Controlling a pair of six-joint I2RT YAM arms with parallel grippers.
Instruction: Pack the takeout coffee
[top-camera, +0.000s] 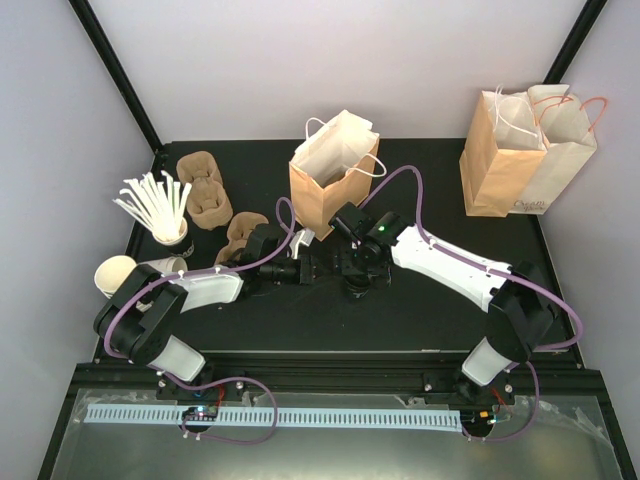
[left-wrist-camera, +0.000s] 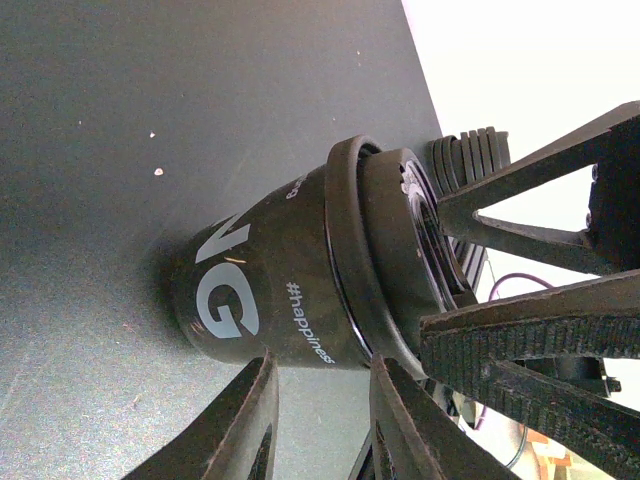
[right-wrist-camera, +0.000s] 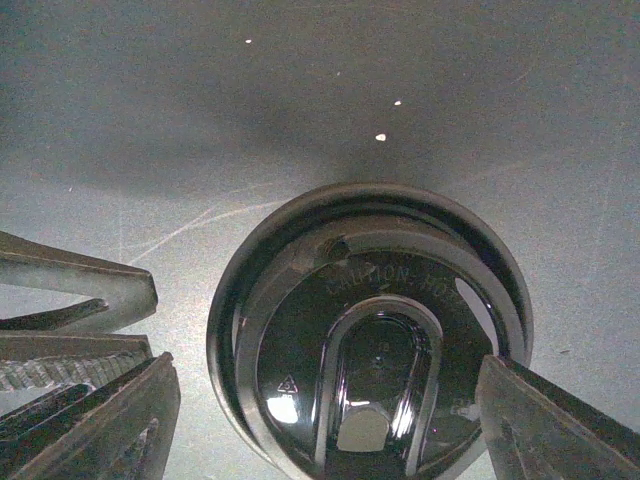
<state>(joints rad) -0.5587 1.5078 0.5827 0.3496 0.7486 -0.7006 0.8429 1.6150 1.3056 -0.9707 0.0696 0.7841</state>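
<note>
Left hand (left-wrist-camera: 325, 375), right hand (right-wrist-camera: 325, 370) and paper bag (top-camera: 325, 190) crowd the takeout coffee (right-wrist-camera: 370, 340).

The coffee (left-wrist-camera: 270, 290) has a matt black printed paper wall and a glossy, smooth black plastic lid (right-wrist-camera: 370, 340). The table (right-wrist-camera: 200, 120) is matt black, finely scratched. The jaws are matt black plastic with ribbed pads (left-wrist-camera: 520, 345). Bags (top-camera: 320, 205) are brown paper; carriers (top-camera: 200, 185) rough brown pulp.
</note>
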